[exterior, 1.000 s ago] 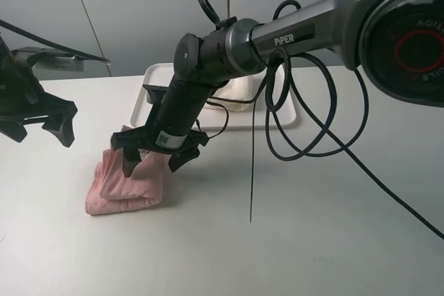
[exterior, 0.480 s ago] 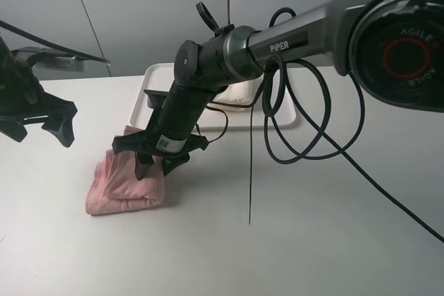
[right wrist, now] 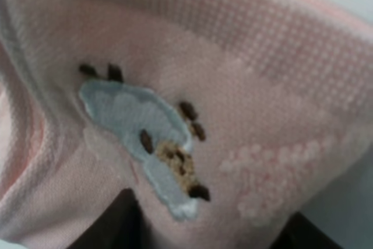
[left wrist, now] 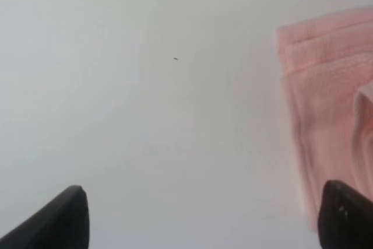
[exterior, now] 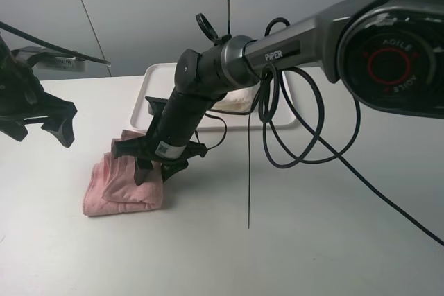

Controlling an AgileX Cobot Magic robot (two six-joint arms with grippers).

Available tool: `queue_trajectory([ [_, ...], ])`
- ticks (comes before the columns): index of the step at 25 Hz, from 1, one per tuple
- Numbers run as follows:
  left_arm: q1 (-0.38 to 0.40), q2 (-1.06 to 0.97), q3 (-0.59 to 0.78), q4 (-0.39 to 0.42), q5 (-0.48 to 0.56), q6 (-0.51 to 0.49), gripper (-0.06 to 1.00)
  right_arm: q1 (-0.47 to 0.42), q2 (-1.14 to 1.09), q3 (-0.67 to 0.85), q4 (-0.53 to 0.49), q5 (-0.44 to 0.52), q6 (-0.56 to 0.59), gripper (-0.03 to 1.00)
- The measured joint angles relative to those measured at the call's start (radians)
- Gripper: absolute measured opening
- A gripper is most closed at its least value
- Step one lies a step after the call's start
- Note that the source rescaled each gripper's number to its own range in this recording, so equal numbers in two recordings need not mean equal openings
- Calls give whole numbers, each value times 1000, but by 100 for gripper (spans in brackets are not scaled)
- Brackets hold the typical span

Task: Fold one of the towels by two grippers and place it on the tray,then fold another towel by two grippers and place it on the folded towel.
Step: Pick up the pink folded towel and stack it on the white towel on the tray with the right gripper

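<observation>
Cream towel (exterior: 232, 100) lies on the tray (exterior: 149, 95) — first half judged complete. Pink towel (exterior: 125, 185) sits folded on the surface just in front of the tray, not yet transferred. Right claw (exterior: 154, 169) is clamped onto its upper fold. Left claw (exterior: 41, 119) hangs with jaws spread wide, empty — well clear.

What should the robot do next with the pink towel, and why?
Probably lift it a little. The right gripper is closed on the folded pink towel, which rests on the table, while the cream towel already sits in the tray.
</observation>
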Motion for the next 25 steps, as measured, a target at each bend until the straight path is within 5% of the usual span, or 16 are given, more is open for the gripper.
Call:
queue_trajectory([
  [3, 0, 0, 0, 0, 0, 0, 100, 0, 2, 0, 11, -2, 0, 42],
  [7, 0, 0, 0, 0, -2, 0, 100, 0, 3, 0, 25, -2, -36, 11],
  [25, 0, -40, -43, 14, 32, -19, 100, -28, -171, -6, 43, 57, -172, 11],
])
